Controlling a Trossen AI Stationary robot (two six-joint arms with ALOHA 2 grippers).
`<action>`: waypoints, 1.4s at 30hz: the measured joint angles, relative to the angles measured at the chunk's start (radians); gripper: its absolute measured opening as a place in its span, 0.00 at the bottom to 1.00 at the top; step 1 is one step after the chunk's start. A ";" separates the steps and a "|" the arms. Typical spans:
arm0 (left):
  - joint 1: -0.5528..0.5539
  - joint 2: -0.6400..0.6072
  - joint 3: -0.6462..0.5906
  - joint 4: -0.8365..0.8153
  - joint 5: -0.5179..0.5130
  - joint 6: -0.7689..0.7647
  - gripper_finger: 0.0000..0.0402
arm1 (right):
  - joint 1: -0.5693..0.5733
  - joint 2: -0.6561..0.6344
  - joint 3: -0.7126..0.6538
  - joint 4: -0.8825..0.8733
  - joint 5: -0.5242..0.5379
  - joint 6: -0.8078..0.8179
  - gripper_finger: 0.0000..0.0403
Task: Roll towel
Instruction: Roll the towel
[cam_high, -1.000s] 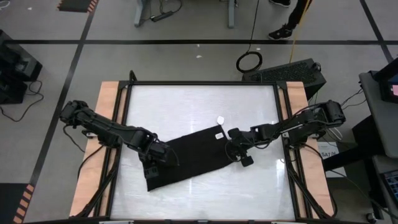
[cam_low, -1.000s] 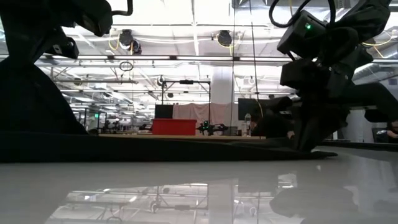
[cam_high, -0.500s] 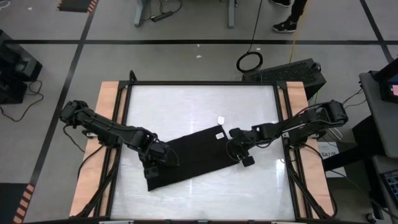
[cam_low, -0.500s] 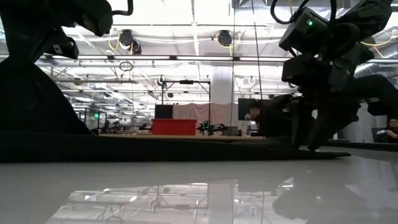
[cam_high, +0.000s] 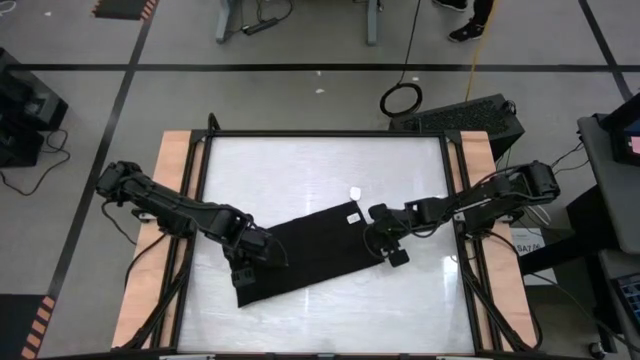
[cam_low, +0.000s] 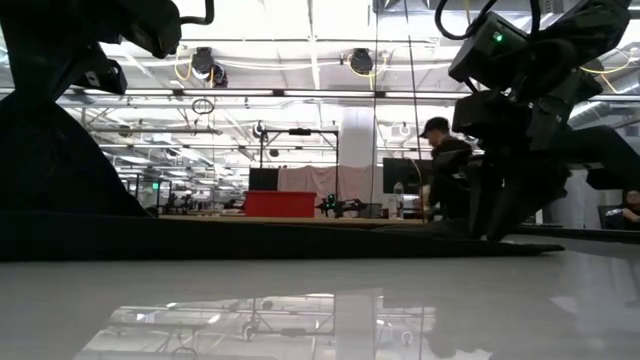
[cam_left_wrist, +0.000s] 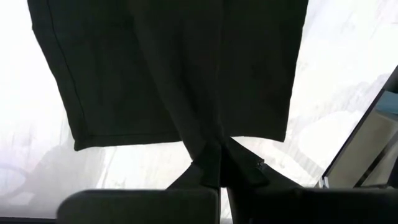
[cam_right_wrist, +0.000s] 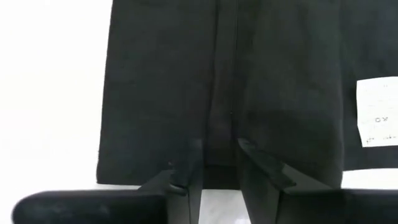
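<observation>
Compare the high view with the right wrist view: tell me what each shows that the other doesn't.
Only the high view shows the whole table, the left gripper at the towel's other end, and both arms. Only the right wrist view shows the right gripper straddling a raised fold at the towel's edge. Both show the black towel and its white tag.

High cam looks straight down, low cam level across table; wrist cams close on towel.

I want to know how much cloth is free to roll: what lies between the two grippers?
In the high view, only the flat black towel spans from the left gripper at one end to the right gripper at the other.
</observation>
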 joint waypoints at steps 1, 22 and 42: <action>0.000 0.000 0.000 0.001 0.000 0.000 0.02 | -0.003 0.000 0.000 0.000 -0.001 0.000 0.20; 0.000 0.000 0.000 0.015 -0.009 -0.001 0.02 | -0.018 0.002 0.001 -0.009 -0.005 0.023 0.21; -0.003 0.000 0.000 0.004 -0.014 0.000 0.02 | -0.018 -0.080 0.004 -0.071 -0.010 0.019 0.02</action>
